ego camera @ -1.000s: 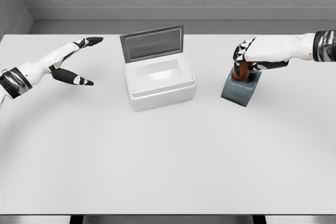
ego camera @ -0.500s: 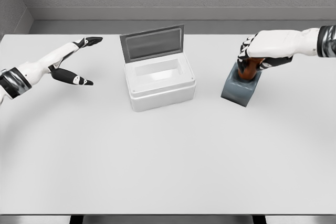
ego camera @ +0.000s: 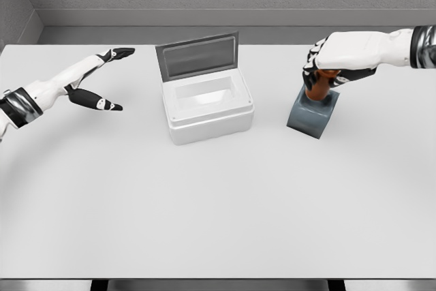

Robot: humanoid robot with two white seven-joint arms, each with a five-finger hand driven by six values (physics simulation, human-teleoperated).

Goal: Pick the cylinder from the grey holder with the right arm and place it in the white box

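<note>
A brown-orange cylinder (ego camera: 315, 91) stands in the grey holder (ego camera: 312, 116) on the right of the white table. My right hand (ego camera: 327, 66) comes in from the right edge and its fingers are curled around the cylinder's top, which it hides. The cylinder's lower end is still inside the holder. The white box (ego camera: 206, 105) sits left of the holder with its grey lid (ego camera: 197, 55) standing open at the back. My left hand (ego camera: 95, 80) hovers over the table's left side, fingers spread and holding nothing.
The table (ego camera: 218, 209) stretches wide in front of the box and holder. A grey wall runs along the table's far edge.
My right hand has risen a little with the cylinder, so more of the cylinder shows above the holder. The left arm has barely moved.
</note>
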